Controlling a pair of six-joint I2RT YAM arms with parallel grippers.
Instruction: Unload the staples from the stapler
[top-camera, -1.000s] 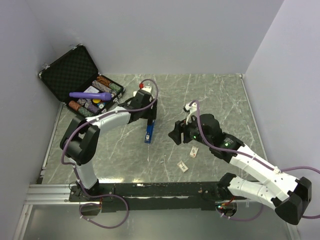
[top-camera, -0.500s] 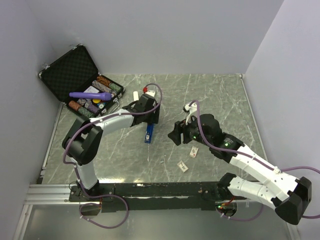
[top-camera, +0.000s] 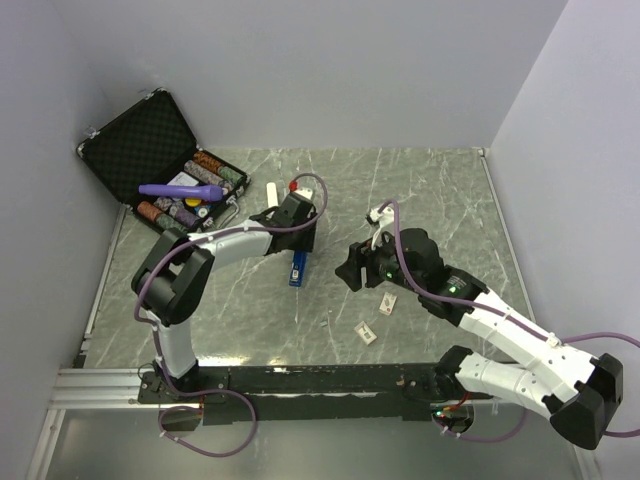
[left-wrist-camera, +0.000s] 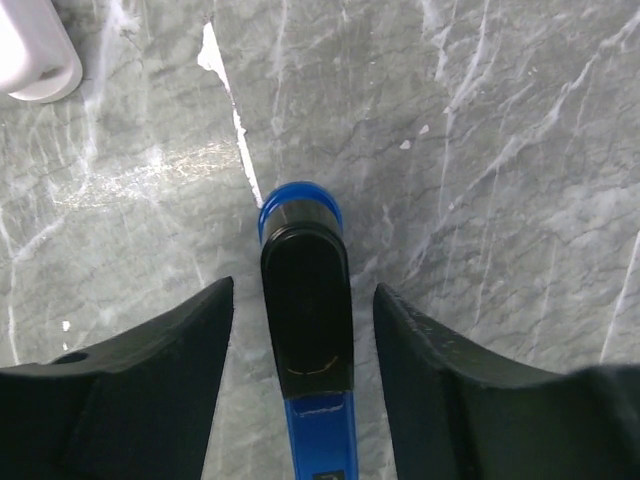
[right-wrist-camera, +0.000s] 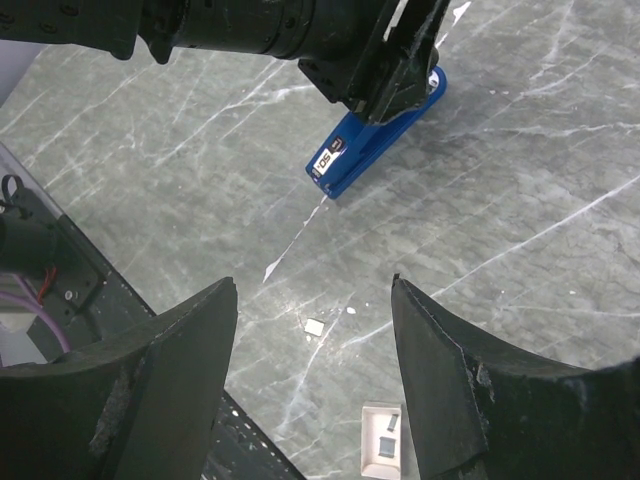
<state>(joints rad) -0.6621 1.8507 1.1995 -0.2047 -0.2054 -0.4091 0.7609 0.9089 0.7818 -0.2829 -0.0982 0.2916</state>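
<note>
The stapler (top-camera: 297, 270) lies flat on the marble table, a slim blue body with a black end. My left gripper (top-camera: 301, 244) is down over its far end. In the left wrist view the stapler (left-wrist-camera: 306, 330) runs between the two black fingers, with a strip of table showing on each side, so the left gripper (left-wrist-camera: 304, 288) is open and straddling it. My right gripper (top-camera: 350, 270) hovers open to the right of the stapler. In the right wrist view the right gripper (right-wrist-camera: 312, 282) holds nothing, and the stapler (right-wrist-camera: 375, 135) lies beyond it under the left arm.
An open black case (top-camera: 132, 140) with poker chips and a purple tool (top-camera: 180, 190) stands at the back left. A white-grey bar (top-camera: 271, 191) lies behind the left gripper. Two small white boxes (top-camera: 387, 303) (top-camera: 366, 333) lie near the right gripper. Walls close in on three sides.
The left gripper has come down over the stapler's far end and its jaws have narrowed around it. The right arm has not moved.
</note>
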